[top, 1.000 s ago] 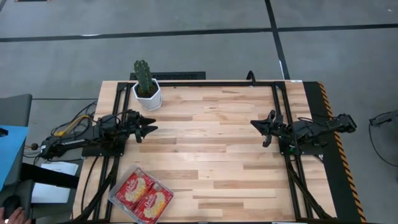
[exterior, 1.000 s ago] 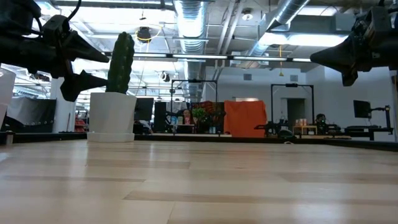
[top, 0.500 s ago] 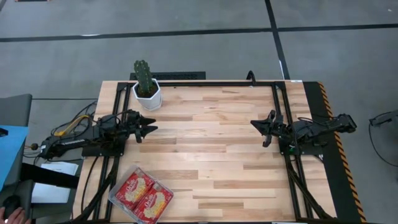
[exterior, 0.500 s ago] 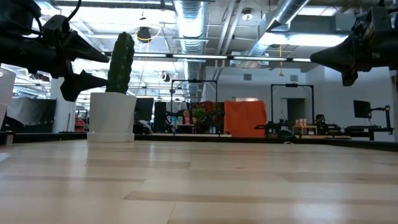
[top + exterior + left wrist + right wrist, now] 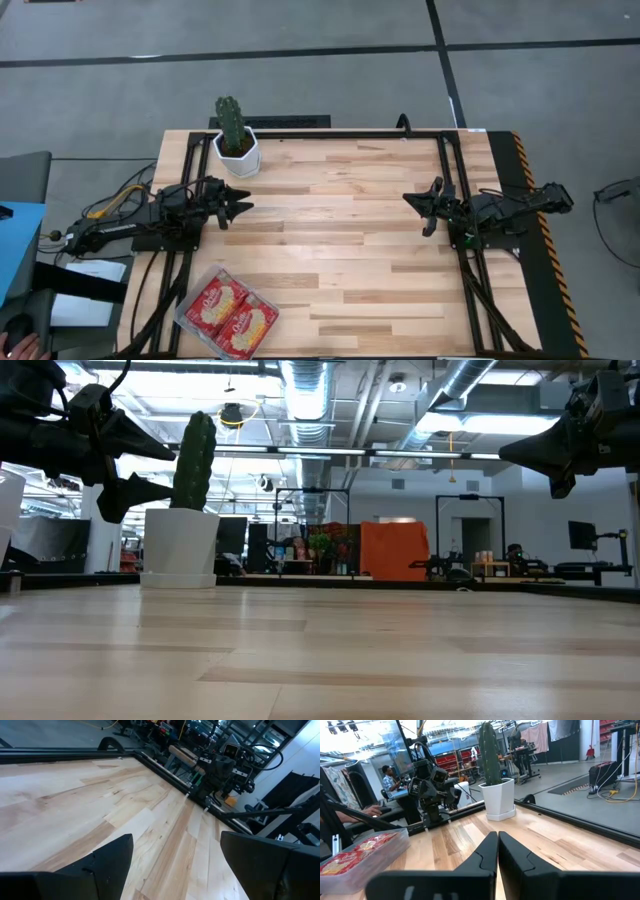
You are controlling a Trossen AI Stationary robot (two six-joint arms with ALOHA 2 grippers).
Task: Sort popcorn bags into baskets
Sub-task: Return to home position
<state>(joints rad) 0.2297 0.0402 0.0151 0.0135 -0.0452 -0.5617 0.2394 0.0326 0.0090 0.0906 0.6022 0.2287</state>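
The clear tray (image 5: 186,318) sits at the table's near left corner, with red popcorn bags (image 5: 228,312) lying flat in it, two abreast on top. In the right wrist view the tray (image 5: 367,862) and its red bags (image 5: 357,851) show at the lower left. No bag lies loose on the table. My left gripper (image 5: 245,208) hovers open above the left side, fingers wide apart (image 5: 175,845). My right gripper (image 5: 408,198) hovers above the right side, shut on nothing (image 5: 497,836). Both point toward the table's middle and stand well off the wood in the low view (image 5: 170,470) (image 5: 505,453).
A white pot with a green cactus (image 5: 236,142) stands near the far left corner. Bare wooden boards (image 5: 330,230) stretch between the two arms. Black frame rails (image 5: 350,134) run along the far edge and both sides. A person's hand (image 5: 22,343) shows beyond the near left corner.
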